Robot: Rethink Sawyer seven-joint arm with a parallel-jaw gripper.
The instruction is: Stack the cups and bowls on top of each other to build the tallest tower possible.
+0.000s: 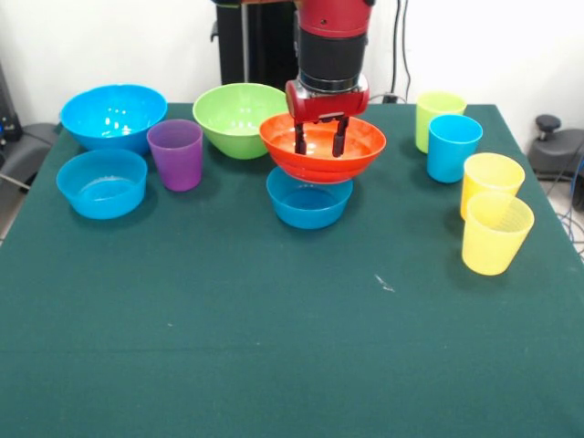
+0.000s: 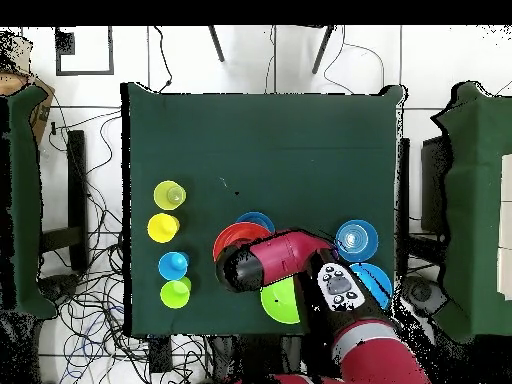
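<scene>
The green-clothed table [image 1: 274, 347] carries everything, and the red and black arm [image 2: 300, 255] comes down over its far middle. The large blue plastic bowl [image 1: 113, 115] sits at the far left corner, open side up, with the lime green glossy bowl [image 1: 235, 117] beside it along the far edge. The wide orange plastic bowl [image 1: 322, 151] rests on a small blue bowl [image 1: 308, 203] a little in from that edge — the start of a tower, the broad bowl seated rim-up on the smaller one. The gripper [image 1: 319, 139] reaches down into the orange bowl, its two dark fingers [image 1: 299, 139] parted with nothing clamped between them; it looks to be just inside the bowl, placed to settle or let go of it. A second small blue bowl [image 1: 101, 182] lies near the left edge. The translucent purple tumbler [image 1: 175, 154] stands upright just beside it, not yet stacked. Along the right edge stand the lime green cup [image 1: 436, 117], the blue cup [image 1: 453, 147] and two yellow cups [image 1: 492, 184] [image 1: 495, 234] — upright and close together, ready for picking.
</scene>
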